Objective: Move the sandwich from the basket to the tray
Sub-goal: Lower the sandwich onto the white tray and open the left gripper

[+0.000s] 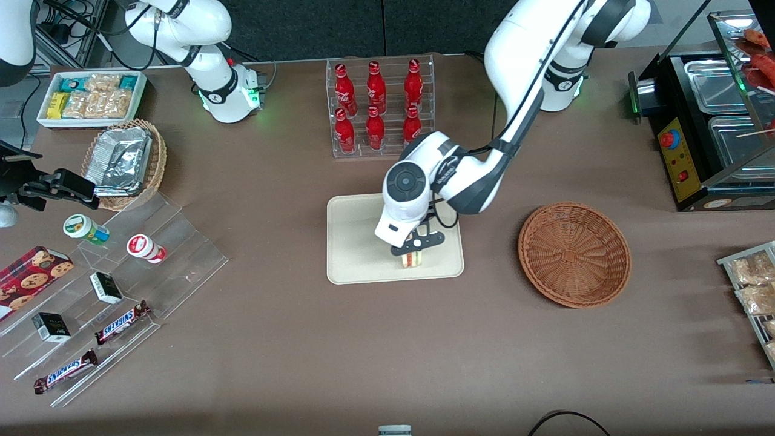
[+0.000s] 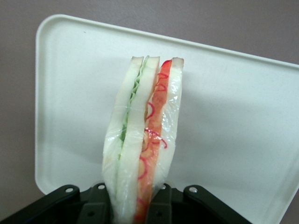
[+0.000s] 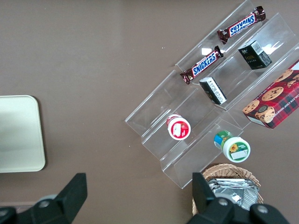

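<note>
Your triangular cream-bread sandwich [image 1: 411, 260] with red and green filling sits pinched edge-up between the fingers of the black two-finger gripper [image 1: 412, 257], just below the front frame's centre. It hangs over the flat cream-beige rectangular tray [image 1: 357, 254]; whether it touches the tray is hard to say. The round reddish-brown wicker basket [image 1: 574, 254] stands beside the tray, holding nothing.

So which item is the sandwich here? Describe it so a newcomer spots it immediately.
Find the cream tray in the middle of the table, nearer the front camera than the rack of red bottles. The gripper hangs over the tray's nearer half, shut on the sandwich: a plastic-wrapped wedge of pale bread, the only thing showing green and red filling layers.
</note>
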You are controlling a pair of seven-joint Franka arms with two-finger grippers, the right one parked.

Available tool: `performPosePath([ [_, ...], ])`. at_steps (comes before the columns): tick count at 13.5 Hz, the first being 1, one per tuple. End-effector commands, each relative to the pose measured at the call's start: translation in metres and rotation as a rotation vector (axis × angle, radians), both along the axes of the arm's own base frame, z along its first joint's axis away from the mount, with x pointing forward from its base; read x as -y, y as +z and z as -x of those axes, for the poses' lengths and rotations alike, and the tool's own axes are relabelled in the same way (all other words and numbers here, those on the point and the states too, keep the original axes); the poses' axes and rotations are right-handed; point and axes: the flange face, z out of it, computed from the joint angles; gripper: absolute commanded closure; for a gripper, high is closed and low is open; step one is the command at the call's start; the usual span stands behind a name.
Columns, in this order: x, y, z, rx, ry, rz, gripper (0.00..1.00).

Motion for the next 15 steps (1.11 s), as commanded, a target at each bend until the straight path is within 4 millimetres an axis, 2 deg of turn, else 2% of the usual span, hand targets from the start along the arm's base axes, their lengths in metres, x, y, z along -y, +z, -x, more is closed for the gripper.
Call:
performPosePath([
  [1, 0.009, -0.006, -0.002, 0.006, 0.001, -0.003, 1.0],
  [5, 0.01, -0.012, 0.003, 0.027, -0.07, -0.037, 1.0],
  [7, 0.022, -0.015, 0.017, 0.024, -0.107, -0.042, 1.0],
  [9, 0.023, -0.027, 0.021, 0.022, -0.114, -0.046, 1.0],
  [15, 0.024, -0.046, 0.035, 0.024, -0.135, -0.06, 1.0],
])
